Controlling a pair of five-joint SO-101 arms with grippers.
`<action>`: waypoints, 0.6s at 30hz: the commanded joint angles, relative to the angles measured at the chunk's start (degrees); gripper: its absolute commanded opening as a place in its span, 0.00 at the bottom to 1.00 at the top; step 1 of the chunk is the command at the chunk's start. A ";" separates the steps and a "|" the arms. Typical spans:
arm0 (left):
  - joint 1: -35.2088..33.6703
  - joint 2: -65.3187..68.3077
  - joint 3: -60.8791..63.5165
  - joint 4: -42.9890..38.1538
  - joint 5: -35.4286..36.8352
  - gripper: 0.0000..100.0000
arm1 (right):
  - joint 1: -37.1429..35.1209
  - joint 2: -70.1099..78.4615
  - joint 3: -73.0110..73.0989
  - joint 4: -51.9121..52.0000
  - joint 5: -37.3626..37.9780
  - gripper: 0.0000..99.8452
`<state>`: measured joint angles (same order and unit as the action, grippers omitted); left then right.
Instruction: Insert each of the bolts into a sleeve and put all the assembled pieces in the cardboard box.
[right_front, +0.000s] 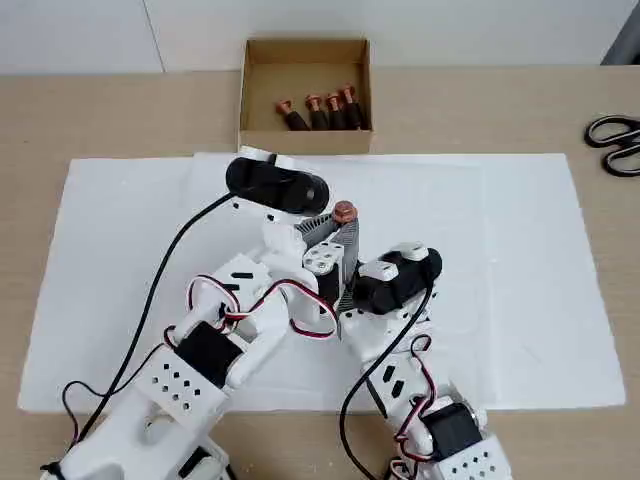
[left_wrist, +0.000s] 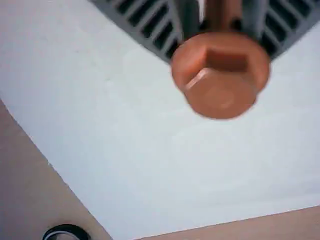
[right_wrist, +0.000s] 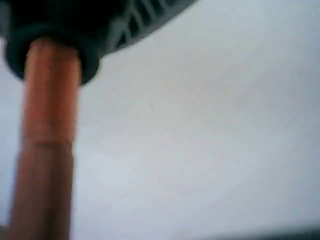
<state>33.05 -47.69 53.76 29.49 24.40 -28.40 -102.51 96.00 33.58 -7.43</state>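
Observation:
At the middle of the white mat (right_front: 500, 250) the two grippers meet. My left gripper (right_front: 338, 226) is shut on a copper bolt (right_front: 344, 211); in the left wrist view its hex head (left_wrist: 220, 75) sticks out between the grey fingers (left_wrist: 145, 20). My right gripper (right_front: 346, 282) sits just nearer the table's front, shut on a black sleeve (right_wrist: 50, 55). The bolt's shank (right_wrist: 47, 150) runs into the sleeve's mouth. The cardboard box (right_front: 255, 100) stands at the back with several assembled pieces (right_front: 320, 112) lying side by side in it.
Scissors (right_front: 615, 145) lie on the bare table at the far right. The mat's left and right parts have free room. Both arms and their black cables (right_front: 160, 290) crowd the front middle.

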 joint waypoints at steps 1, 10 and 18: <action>0.35 -1.14 -1.54 2.02 -2.90 0.01 | -0.13 -1.10 0.35 0.04 -0.44 0.00; 2.02 -0.70 -1.36 4.13 -4.66 0.01 | -0.13 -1.10 0.35 0.04 -0.44 0.00; 2.11 -0.62 -1.10 7.12 -5.01 0.01 | -0.13 -1.10 0.35 0.04 -0.44 0.00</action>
<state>34.90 -47.69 53.67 35.47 19.91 -28.48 -102.51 96.00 33.58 -7.43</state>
